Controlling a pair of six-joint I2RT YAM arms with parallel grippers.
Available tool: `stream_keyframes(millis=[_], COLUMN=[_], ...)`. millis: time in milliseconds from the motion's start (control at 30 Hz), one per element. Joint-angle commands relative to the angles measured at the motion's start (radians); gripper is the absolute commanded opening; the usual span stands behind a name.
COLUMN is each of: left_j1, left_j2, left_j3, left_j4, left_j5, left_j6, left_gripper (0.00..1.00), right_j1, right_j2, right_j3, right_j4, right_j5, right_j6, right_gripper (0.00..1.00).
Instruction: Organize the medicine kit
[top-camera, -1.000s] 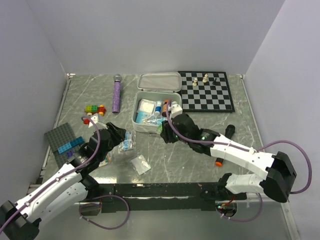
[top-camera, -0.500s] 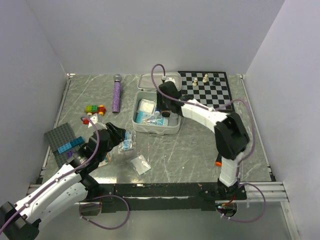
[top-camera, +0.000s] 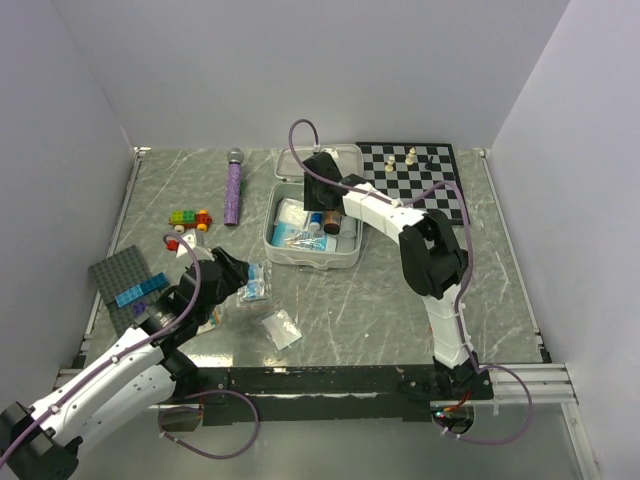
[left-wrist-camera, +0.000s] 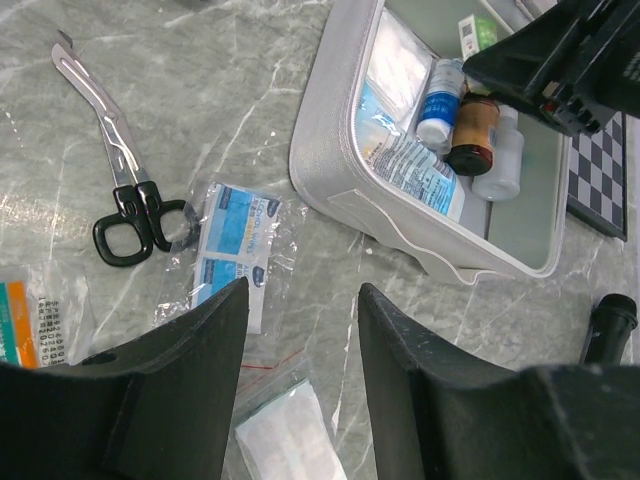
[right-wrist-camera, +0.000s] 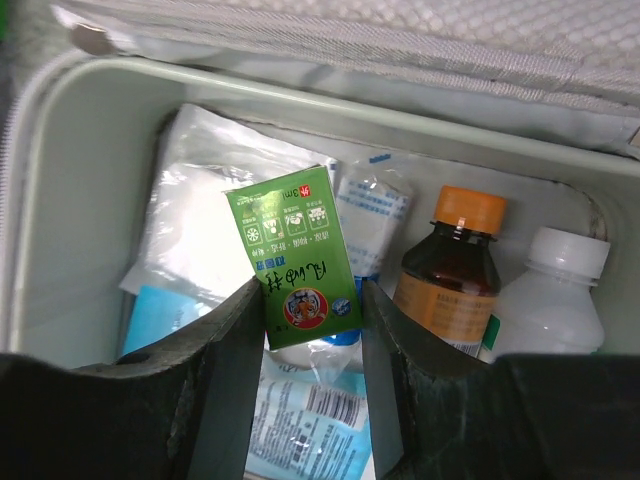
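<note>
Sitting open at the far middle of the counter (top-camera: 400, 300), the soft, light medicine kit (top-camera: 300, 259) likely flexes; take its stiffer rim. The right pincer (right-wrist-camera: 308, 310) grips a crushable green box (right-wrist-camera: 300, 250) over it; the left pincer (left-wrist-camera: 303, 340) hangs open above slippery sachets (left-wrist-camera: 235, 250).

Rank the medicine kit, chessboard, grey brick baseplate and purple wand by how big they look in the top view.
Largest to smallest in the top view:
1. medicine kit, open, lid and tray counted together
2. chessboard
3. grey baseplate, partly hidden, so its place below the board is less sure
4. purple wand, long but thin
</note>
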Motion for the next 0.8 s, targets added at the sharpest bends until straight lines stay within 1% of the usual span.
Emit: stream_keyframes(millis=[0, 267, 500, 633, 767], left_j1=[0.003, 0.003, 0.001, 0.003, 0.001], left_j2=[-0.004, 0.027, 0.022, 0.021, 0.021], left_j3=[0.013, 0.021, 0.018, 0.018, 0.019], left_j4=[0.016, 0.007, 0.007, 0.0, -0.004], left_j5=[-0.024, -0.029, -0.036, -0.041, -0.038], left_j6=[-0.023, -0.024, -0.027, -0.032, -0.034], left_gripper=[0.53, 0.53, 0.53, 0.53, 0.53], right_j1=[-0.007, -0.004, -0.004, -0.013, -0.024], right_j2=[0.022, 0.066, 0.129, 0.126, 0.099], right_j3=[0.066, 0.124, 0.218, 0.198, 0.141], right_j4=[-0.046, -0.063, -0.114, -0.106, -0.078], right_j5=[0.02, -0.034, -0.075, -0.089, -0.096], right_j6=[0.023, 0.067, 0.124, 0.191, 0.262], right_gripper=[0.37, 0.38, 0.4, 0.4, 0.41])
